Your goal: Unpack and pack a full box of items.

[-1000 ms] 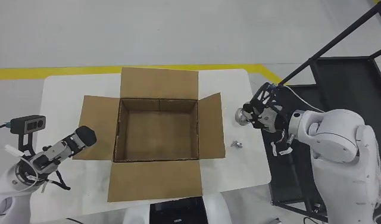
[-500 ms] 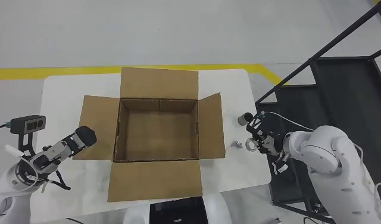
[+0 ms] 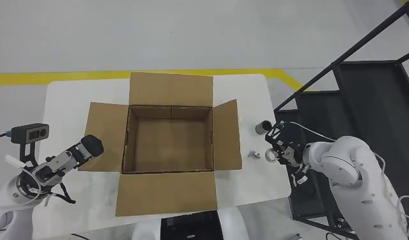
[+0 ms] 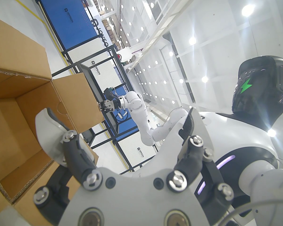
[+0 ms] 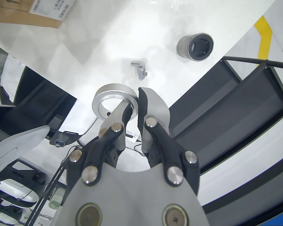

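The open cardboard box (image 3: pixel 169 144) sits in the middle of the white table (image 3: pixel 64 99), and its inside looks bare. My right gripper (image 5: pixel 135 105) is shut on the rim of a silver metal ring (image 5: pixel 103 95), low over the table's right edge (image 3: pixel 273 152). A small metal bracket (image 5: pixel 140 68) lies just beyond the ring (image 3: pixel 254 154). Farther back lies a steel cylinder (image 5: pixel 195 47) with a dark bore (image 3: pixel 261 126). My left gripper (image 4: pixel 119 124) hangs open and holds nothing, off the box's left flap (image 3: pixel 89 147).
A black metal rack (image 3: pixel 358 106) stands against the table's right side, close under my right arm. The box's four flaps lie spread outward; the right flap (image 3: pixel 227 135) reaches near the loose parts. A yellow floor line (image 3: pixel 64 78) runs behind the table.
My right gripper has moved from beside the steel cylinder toward the table's near right edge, now by the small bracket with the ring in its grip. The left arm has kept still.
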Robot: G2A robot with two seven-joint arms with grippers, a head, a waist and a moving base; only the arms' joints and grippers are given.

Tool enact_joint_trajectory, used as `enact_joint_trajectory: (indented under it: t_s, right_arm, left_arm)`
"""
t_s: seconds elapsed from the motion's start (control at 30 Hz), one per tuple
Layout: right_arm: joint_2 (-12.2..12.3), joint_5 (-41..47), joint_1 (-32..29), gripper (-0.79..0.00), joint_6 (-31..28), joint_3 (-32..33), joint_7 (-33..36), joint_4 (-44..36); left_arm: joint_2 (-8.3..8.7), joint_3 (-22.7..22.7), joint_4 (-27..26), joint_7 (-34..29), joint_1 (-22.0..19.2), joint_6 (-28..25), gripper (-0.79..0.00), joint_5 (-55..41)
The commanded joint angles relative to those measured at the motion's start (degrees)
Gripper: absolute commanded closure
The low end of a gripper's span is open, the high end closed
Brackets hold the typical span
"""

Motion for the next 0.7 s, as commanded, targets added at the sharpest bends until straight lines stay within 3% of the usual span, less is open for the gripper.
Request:
enact_joint_trajectory:
  t_s: [0.0,0.3,0.67]
  right_arm:
    - [0.1,-2.7,-0.8,0.000,-0.2,-0.7,-0.9,2.0]
    - [-0.5,-14.9,-3.5,0.000,4.6,-9.2,-11.1,9.8]
    - [-1.9,-24.8,1.5,0.000,14.3,-20.0,-18.0,19.7]
  left_arm:
    - [0.00,0.0,0.0,0.0,0.0,0.0,-0.785,0.0]
    - [0.00,0.0,0.0,0.0,0.0,0.0,-0.785,0.0]
    - [0.00,0.0,0.0,0.0,0.0,0.0,-0.785,0.0]
